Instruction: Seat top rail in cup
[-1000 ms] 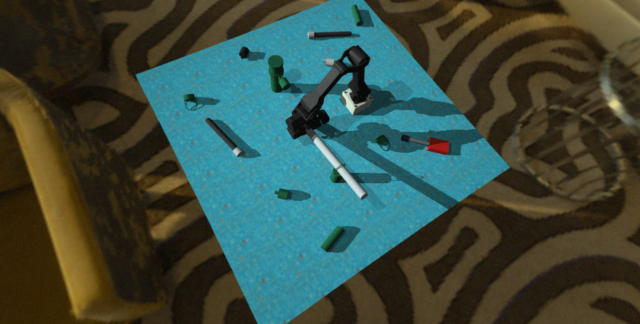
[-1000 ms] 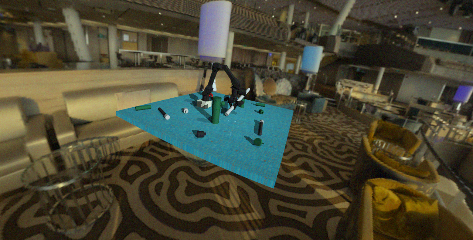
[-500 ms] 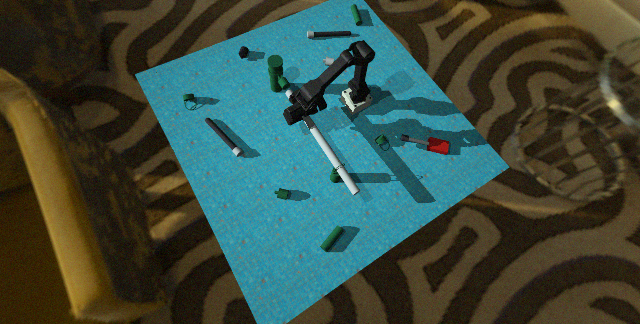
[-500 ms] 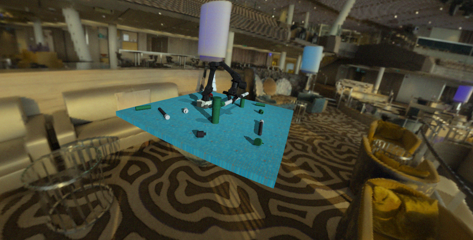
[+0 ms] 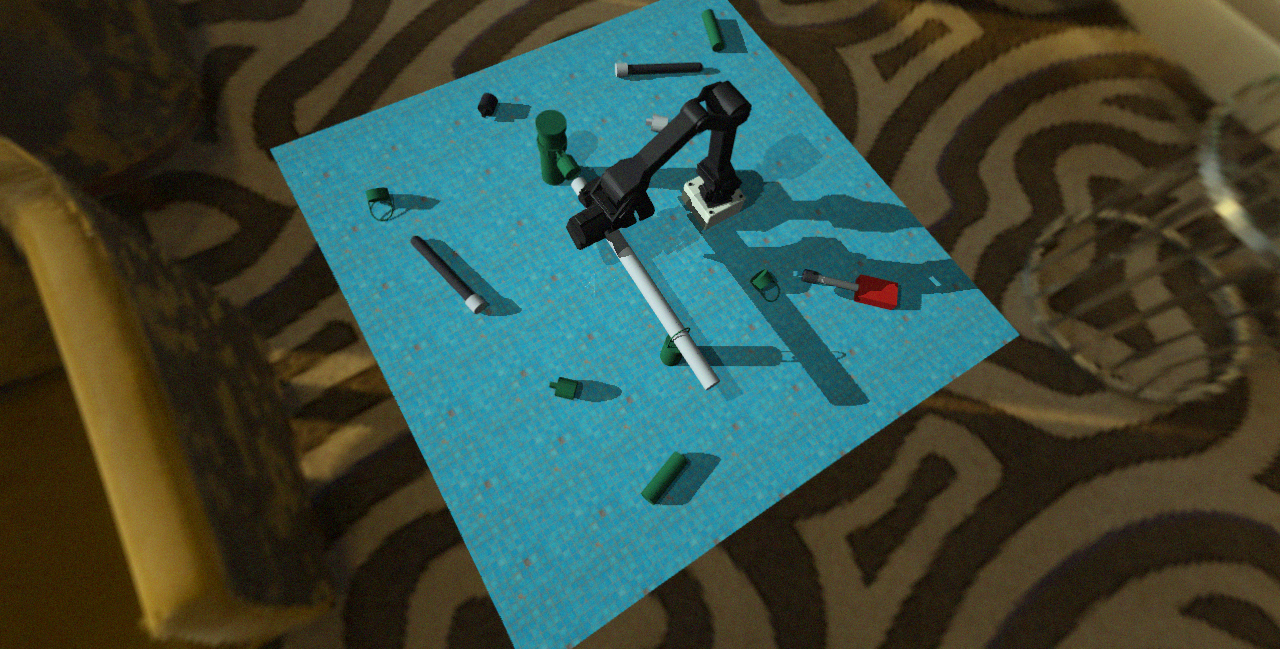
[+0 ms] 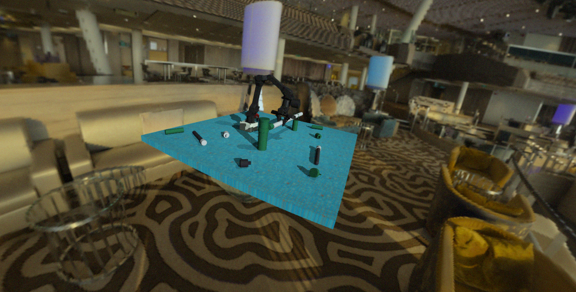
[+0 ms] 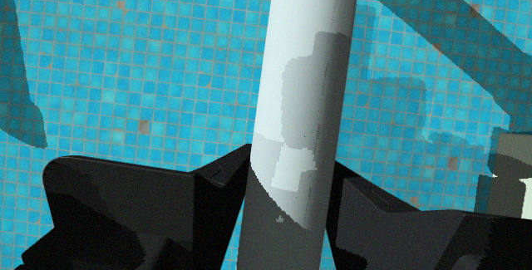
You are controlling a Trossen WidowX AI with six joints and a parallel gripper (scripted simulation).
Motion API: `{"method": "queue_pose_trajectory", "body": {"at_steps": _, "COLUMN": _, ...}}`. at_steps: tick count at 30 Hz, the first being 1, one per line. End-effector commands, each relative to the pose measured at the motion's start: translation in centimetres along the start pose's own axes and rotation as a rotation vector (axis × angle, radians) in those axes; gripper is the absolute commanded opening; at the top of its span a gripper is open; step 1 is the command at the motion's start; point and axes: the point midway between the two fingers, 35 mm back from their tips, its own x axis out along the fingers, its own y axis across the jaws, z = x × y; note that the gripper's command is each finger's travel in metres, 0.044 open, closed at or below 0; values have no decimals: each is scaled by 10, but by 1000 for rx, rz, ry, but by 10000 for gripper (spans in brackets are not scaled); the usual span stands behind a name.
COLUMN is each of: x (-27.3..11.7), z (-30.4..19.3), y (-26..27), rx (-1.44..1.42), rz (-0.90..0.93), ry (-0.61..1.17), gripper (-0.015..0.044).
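Note:
The white rail (image 5: 664, 301) (image 6: 299, 115) (image 7: 307, 54) slopes across the scene. Its far part runs through the wire loop (image 5: 680, 336) of the cap on the short green post (image 5: 669, 353) (image 6: 295, 125). Its near end is at the mouth of the green rail-end cup (image 5: 566, 165) (image 6: 271, 126); how deep it sits there cannot be told. The cup hangs on the upper part of the big green post (image 5: 551, 163) (image 6: 262, 141), below the post cap (image 5: 551, 122) (image 6: 264, 119). My gripper (image 5: 604, 217) (image 6: 284, 119) (image 7: 284, 156) is shut on the rail between cup and loop, fingers on both sides.
Dark tubes with white ends (image 5: 447, 273) (image 5: 662, 68) lie left and behind. A black cap (image 5: 487, 104) (image 6: 244, 163) and a green loop cap (image 5: 379, 194) lie beyond the big post. A red-bladed tool (image 5: 877, 291) and another green loop cap (image 5: 761, 279) lie near the arm base (image 5: 713, 202).

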Motion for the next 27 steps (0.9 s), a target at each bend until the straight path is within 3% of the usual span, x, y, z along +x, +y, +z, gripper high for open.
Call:
{"method": "queue_pose_trajectory", "body": {"at_steps": 1, "x": 0, "z": 0, "y": 0, "rx": -1, "rz": 0, "ry": 1, "gripper": 0}}
{"method": "queue_pose_trajectory", "body": {"at_steps": 27, "x": -7, "z": 9, "y": 4, "rx": -1, "rz": 0, "ry": 1, "gripper": 0}}
